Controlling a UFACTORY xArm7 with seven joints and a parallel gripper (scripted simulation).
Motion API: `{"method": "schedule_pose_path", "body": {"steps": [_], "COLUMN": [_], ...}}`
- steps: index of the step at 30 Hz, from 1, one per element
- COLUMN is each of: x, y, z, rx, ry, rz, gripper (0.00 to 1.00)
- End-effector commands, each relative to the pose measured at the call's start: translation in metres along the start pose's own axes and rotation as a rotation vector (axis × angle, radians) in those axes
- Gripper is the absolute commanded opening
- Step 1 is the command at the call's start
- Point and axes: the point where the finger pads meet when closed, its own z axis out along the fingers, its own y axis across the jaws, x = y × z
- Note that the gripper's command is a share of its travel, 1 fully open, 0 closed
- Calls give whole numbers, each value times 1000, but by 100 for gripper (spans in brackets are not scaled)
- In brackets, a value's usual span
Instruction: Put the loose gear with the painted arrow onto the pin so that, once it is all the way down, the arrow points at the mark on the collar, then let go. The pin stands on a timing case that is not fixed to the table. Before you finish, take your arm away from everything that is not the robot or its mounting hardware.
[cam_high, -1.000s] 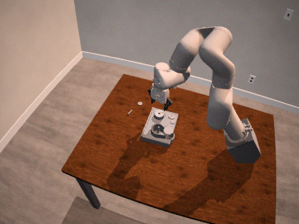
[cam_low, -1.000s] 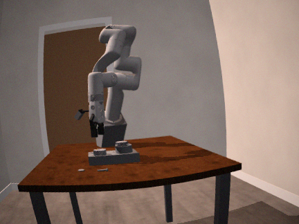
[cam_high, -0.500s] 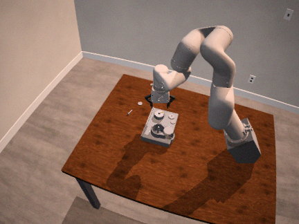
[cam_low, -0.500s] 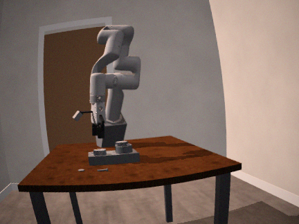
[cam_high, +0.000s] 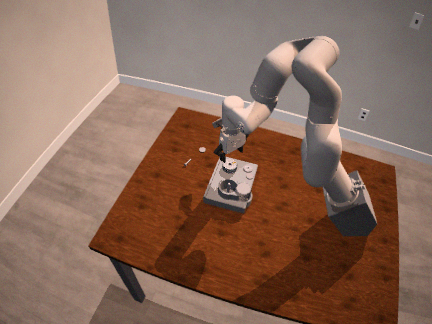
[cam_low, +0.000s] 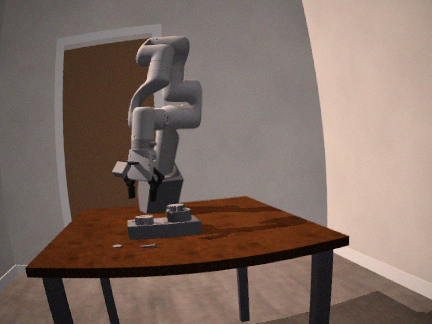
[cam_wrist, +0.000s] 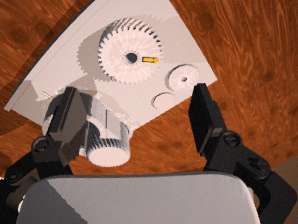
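White toothed gear (cam_wrist: 129, 58) with a yellow arrow painted beside its bore, lying flat on the pale grey timing case (cam_wrist: 63, 70), ahead of the tool (cam_wrist: 133, 112) and a little left of its centreline. I cannot tell from here whether it is already seated on the pin or only resting on top of the case.

Tool is spread wide, nothing between the fingers; it hangs above the case, not touching.

Handling, my judgement: a small rigid disc, light, teeth giving some bite but thin at the rim. Best hold is across the toothed edge, opposite flanks, keeping the pads off the arrow so it stays readable. The case is loose on the bench (cam_high: 280, 240), so any sideways shove on the way down would skid the whole block.

Containers: none proper. The case carries a pale round collar housing (cam_wrist: 108, 139) under the left finger, close to the tool, and two small white discs (cam_wrist: 181, 78) to the right of the gear. A screw (cam_high: 187, 162) and a washer (cam_high: 202, 149) lie loose on the bench beyond the case.
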Motion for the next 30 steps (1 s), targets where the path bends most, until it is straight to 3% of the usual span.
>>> {"method": "schedule_pose_path", "body": {"steps": [1,6,8,9,30], "x": [2,2,2,2,2], "y": [0,0,0,0,0], "z": [-1,-1,-1,-1,-1], "rx": [48,76,76,106,106], "ry": [-1,-2,-2,-6,-6], "rz": [-274,-490,-490,-609,-609], "gripper": [93,93,93,93,93]}}
